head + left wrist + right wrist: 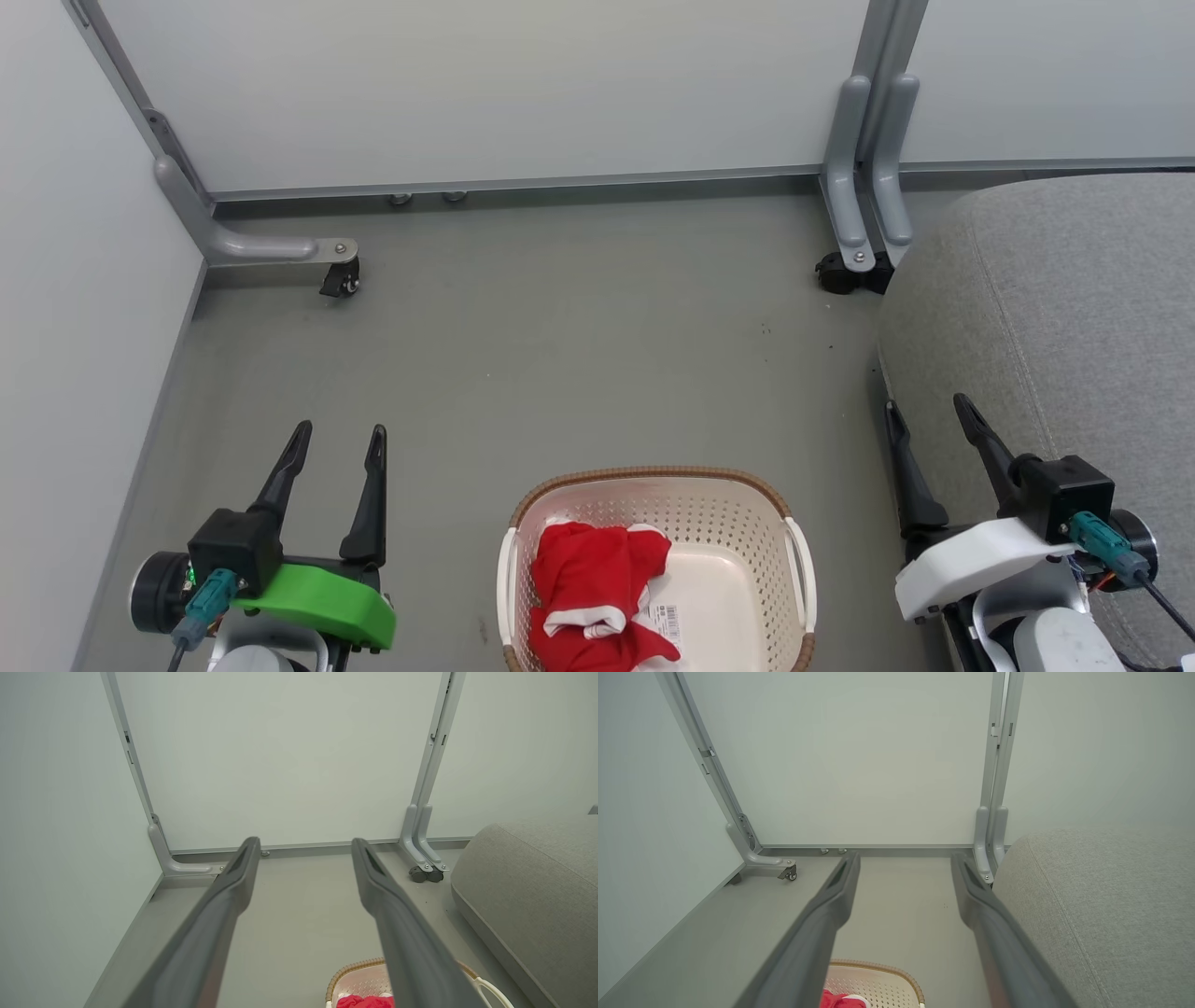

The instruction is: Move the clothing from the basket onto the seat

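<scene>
The red clothing (pixel 593 597) with white trim lies bunched in the left half of the cream basket (pixel 747 523), which stands on the floor at the bottom centre of the head view. The grey seat (pixel 1055 308) fills the right side. My left gripper (pixel 338 441) hangs open over bare floor to the left of the basket, nothing between its fingers. My right gripper (pixel 931 409) is open to the right of the basket, at the seat's left edge. In the wrist views the basket (pixel 359 980) (pixel 882 984), a bit of clothing (pixel 364 1002) (pixel 833 1000) and the seat (pixel 528 891) (pixel 1101 910) show.
Pale partition panels close the back and left, on grey metal feet with castors (pixel 341 278) (pixel 845 273). Grey floor (pixel 560 355) stretches between the panels, the basket and the seat.
</scene>
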Controlling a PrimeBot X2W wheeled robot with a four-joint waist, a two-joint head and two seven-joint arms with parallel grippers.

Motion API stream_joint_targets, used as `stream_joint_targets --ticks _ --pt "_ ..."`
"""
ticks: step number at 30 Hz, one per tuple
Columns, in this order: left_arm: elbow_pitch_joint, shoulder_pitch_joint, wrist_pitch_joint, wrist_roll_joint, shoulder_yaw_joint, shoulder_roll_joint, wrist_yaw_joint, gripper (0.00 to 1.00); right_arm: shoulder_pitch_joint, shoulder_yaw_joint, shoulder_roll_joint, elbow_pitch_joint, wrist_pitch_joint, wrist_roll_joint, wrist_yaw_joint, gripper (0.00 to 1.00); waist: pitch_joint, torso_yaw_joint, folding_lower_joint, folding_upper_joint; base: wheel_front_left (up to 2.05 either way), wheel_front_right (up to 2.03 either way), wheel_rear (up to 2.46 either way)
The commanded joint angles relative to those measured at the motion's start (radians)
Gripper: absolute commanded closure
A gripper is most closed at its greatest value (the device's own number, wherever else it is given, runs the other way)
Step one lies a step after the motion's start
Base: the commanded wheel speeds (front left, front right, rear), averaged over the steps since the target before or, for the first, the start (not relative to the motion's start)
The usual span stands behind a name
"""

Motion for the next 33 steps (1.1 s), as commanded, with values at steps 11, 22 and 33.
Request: stream_joint_targets --ticks 11,22,33 --pt "0.010 -0.010 -0.009 -0.020 -0.004 0.004 -0.003 0.00 0.012 -0.003 -0.003 0.014 -0.011 0.013 0.000 0.00 0.001 0.000 0.0000 0.0000 0.00 0.00 0.00" --pt "0.022 -0.004 -0.009 -0.022 0.000 0.004 -0.003 0.00 0.010 -0.002 -0.003 0.013 -0.007 0.003 0.000 0.00 -0.001 0.001 0.0000 0.0000 0.00 0.00 0.00" --pt "0.046 -0.030 -0.009 0.003 -0.009 -0.008 -0.003 0.00 -0.014 -0.010 -0.003 -0.014 0.007 -0.018 0.000 0.00 0.028 0.003 0.0000 0.0000 0.00 0.00 0.00"
